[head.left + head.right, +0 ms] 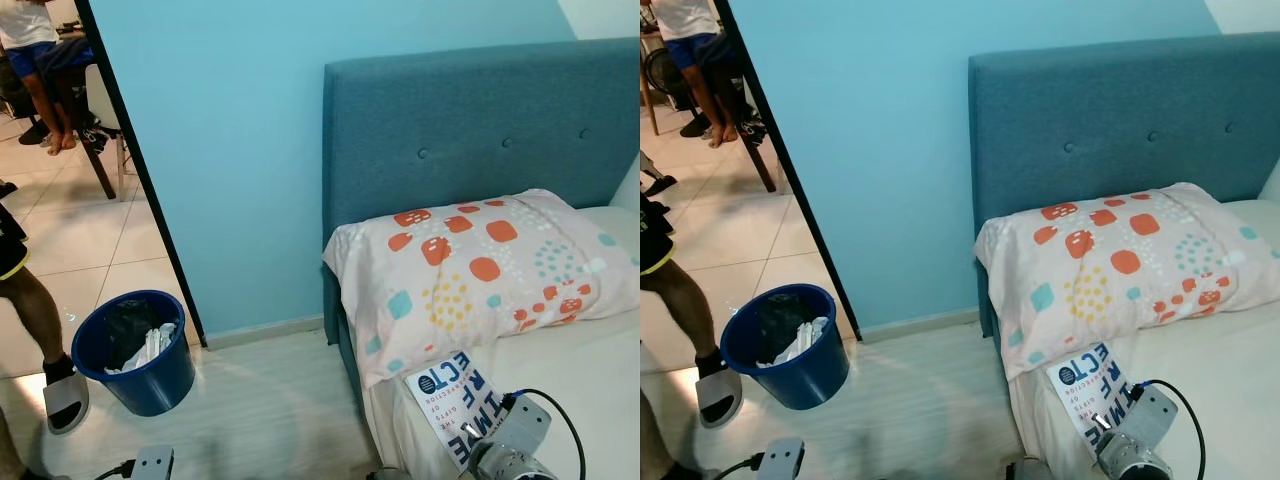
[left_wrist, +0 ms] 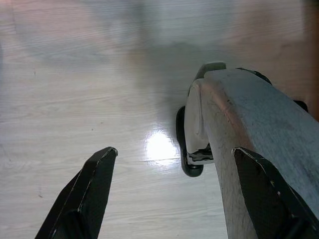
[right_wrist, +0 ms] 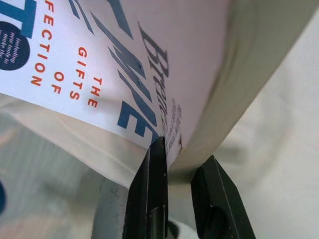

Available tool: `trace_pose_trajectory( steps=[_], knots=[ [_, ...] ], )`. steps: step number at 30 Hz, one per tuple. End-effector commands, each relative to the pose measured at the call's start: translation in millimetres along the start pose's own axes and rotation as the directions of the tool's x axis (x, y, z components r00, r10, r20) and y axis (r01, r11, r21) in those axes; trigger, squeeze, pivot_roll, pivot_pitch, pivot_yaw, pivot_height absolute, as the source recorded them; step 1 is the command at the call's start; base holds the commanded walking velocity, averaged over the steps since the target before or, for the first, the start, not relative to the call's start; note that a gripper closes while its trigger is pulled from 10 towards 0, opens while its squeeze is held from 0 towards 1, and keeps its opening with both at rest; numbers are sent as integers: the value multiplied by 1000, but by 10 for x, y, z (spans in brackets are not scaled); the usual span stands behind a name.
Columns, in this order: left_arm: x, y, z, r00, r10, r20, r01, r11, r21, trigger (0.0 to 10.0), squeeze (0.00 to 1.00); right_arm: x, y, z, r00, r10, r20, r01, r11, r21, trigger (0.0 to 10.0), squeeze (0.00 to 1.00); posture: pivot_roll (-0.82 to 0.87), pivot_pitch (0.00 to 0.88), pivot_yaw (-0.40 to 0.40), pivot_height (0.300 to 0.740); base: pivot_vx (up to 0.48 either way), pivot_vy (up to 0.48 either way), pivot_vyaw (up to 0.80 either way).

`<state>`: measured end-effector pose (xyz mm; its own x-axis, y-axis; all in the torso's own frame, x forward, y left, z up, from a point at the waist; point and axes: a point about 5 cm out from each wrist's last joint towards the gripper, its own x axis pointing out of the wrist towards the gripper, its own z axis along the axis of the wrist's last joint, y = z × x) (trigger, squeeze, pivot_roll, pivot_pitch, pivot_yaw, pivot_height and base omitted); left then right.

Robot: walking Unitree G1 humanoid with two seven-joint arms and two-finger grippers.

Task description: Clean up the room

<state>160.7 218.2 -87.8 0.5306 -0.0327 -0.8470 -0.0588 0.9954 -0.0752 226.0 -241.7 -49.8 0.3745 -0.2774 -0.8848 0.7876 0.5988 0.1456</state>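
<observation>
The book (image 1: 452, 401), a white paperback with blue and orange lettering, lies at the near corner of the bed (image 1: 580, 390), just at six o'clock from the patterned pillow (image 1: 480, 270). The right gripper (image 3: 183, 167) has its two black fingers nearly closed over the book's edge, one finger on the cover and the other beneath, so I'd say it has hold of it (by a thin margin only). That is the worry: pinched so near the edge, the book may swing or slip out once lifted, and fall to the floor (image 1: 270, 410).

The left gripper (image 2: 174, 174) hangs wide open over the floor, holding nothing.

Over at nine o'clock stands the blue bin (image 1: 135, 350), part full, with a person's leg (image 1: 40, 320) right beside it. A swing that way risks a bump.
</observation>
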Motion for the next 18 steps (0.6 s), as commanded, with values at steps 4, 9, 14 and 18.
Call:
trace_pose_trajectory(
  steps=[4, 9, 14, 18],
  knots=[
    [-11, -4, -89, 999, -12, -41, 13, 1000, 18, 10000, 0, 10, -94, -500, 976, -58, -212, 63, 998, 14, 10000, 0, -121, 76, 20, 630, 0, 0, 0],
    [-15, 4, -96, 999, -13, -45, 14, 1000, 22, 10000, 0, 13, -119, -472, 978, -55, -203, 37, 995, -94, 10000, 0, -128, 81, 24, 630, 0, 0, 0],
    [-15, 5, -97, 999, -15, -46, 16, 1000, 21, 10000, 0, 23, -171, -411, 983, -67, -171, 39, 987, -159, 10000, 0, -128, 84, 26, 630, 0, 0, 0],
    [-15, 6, -96, 999, -17, -47, 18, 1000, 24, 10000, 0, 29, -211, -333, 986, -71, -150, 46, 985, -163, 10000, 592, -130, 84, 29, 630, 0, 0, 0]
  ],
)
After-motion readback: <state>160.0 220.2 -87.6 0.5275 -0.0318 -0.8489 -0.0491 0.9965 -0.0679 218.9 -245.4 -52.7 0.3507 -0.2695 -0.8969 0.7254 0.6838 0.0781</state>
